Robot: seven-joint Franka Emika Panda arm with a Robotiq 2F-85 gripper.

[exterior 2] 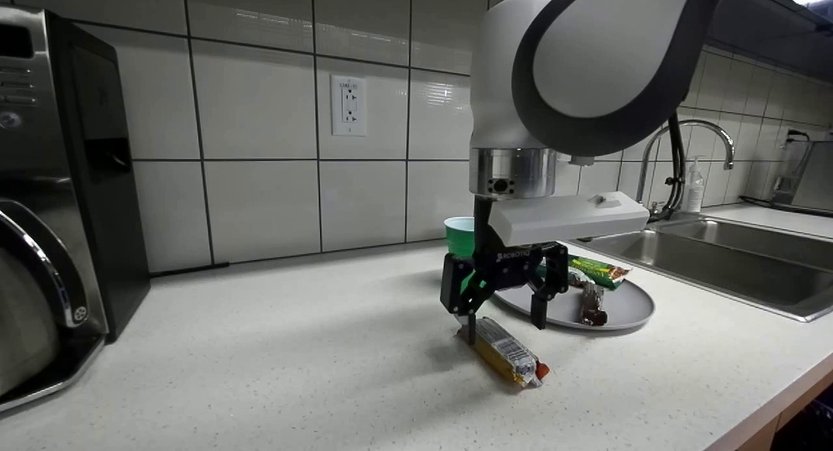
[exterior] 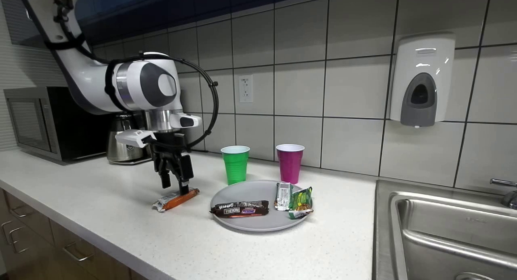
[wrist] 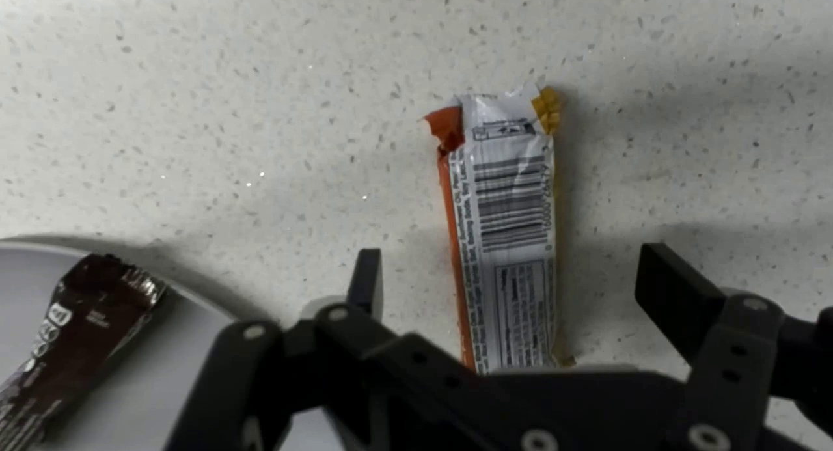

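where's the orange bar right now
In the wrist view, the orange bar lies on the counter right of centre, between the fingers of the open claw, with the plate at lower left.

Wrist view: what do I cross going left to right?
Dark brown wrapped bar on the gray plate → one jaw → white-and-orange wrapped bar → the other jaw. The jaws stand open, with a gap on each side of the bar between them.
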